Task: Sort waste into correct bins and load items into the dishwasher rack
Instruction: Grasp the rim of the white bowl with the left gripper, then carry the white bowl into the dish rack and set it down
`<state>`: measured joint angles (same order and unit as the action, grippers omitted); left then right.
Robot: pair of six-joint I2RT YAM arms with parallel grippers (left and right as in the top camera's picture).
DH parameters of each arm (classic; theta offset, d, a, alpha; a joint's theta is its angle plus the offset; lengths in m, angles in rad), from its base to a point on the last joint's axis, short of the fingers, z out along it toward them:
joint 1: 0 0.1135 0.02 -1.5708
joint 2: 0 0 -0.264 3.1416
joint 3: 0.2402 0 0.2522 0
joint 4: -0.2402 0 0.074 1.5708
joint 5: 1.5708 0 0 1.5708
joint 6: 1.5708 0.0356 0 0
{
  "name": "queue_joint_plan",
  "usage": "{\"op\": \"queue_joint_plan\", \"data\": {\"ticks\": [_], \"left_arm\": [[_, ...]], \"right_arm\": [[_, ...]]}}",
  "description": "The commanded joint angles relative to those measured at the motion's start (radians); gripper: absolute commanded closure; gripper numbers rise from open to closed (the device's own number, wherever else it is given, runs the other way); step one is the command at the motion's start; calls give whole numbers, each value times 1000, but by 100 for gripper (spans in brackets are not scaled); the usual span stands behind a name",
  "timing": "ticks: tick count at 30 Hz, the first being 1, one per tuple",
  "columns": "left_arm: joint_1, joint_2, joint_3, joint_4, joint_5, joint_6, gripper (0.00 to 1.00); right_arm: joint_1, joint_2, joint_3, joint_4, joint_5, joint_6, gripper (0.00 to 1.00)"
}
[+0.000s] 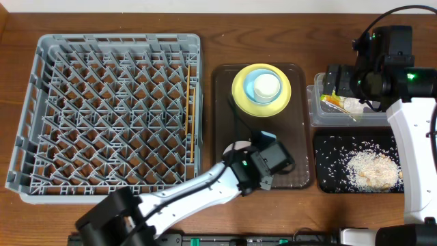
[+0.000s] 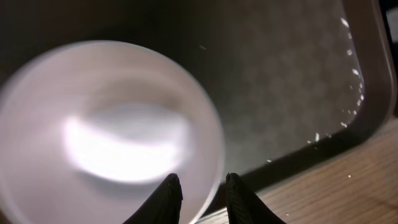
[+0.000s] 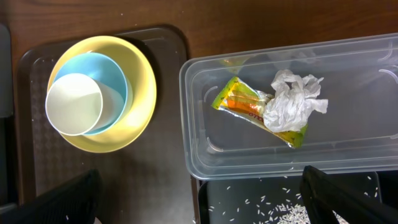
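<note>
My left gripper (image 2: 200, 186) is part open over the rim of the white bowl (image 2: 106, 137), one finger inside and one outside; the bowl (image 1: 235, 147) sits at the near end of the brown serving tray (image 1: 297, 143). At the tray's far end the small white cup (image 3: 74, 104) sits in the light blue bowl (image 3: 115, 78) on the yellow plate (image 3: 142, 93). My right gripper (image 3: 202, 193) hangs open above the clear tub (image 3: 354, 146), which holds the wrapper (image 3: 239, 102) and tissue (image 3: 289, 102). Rice (image 1: 372, 169) lies in the black tray (image 1: 326, 181). Chopsticks (image 1: 187, 102) rest in the dishwasher rack (image 1: 109, 116).
A few rice grains (image 2: 351, 93) are scattered on the brown tray near its corner. The rack fills the left half of the wooden table (image 1: 205, 20), and the two bins sit close together at the right.
</note>
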<state>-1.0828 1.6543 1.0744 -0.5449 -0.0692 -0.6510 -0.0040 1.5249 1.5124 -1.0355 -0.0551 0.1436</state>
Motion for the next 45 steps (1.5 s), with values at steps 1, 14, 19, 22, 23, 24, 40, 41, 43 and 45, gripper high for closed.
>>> {"op": "queue_joint_plan", "data": {"ticks": [1,14,19,22,23,24,40,41,43,45], "left_arm": [[-25,34,8,25,5,3,72],[-33,130,8,62,-52,2,72],[-34,130,9,64,-47,2,73],[-34,123,9,60,-47,2,75],[-34,117,9,57,-47,2,79],[-34,110,9,57,-47,2,81],[149,-202,186,-50,85,109,94],[203,-242,204,-47,148,113,94],[317,-304,222,-29,270,115,94],[473,-349,222,3,424,116,94]], "right_arm": [[7,4,2,-1,2,-14,1],[7,4,2,-2,2,-14,1],[7,4,2,-2,2,-14,1],[7,4,2,-2,2,-14,1],[7,4,2,-2,2,-14,1],[7,4,2,-2,2,-14,1],[7,4,2,-2,2,-14,1],[7,4,2,-2,2,-14,1],[7,4,2,-2,2,-14,1],[7,4,2,-2,2,-14,1]]}}
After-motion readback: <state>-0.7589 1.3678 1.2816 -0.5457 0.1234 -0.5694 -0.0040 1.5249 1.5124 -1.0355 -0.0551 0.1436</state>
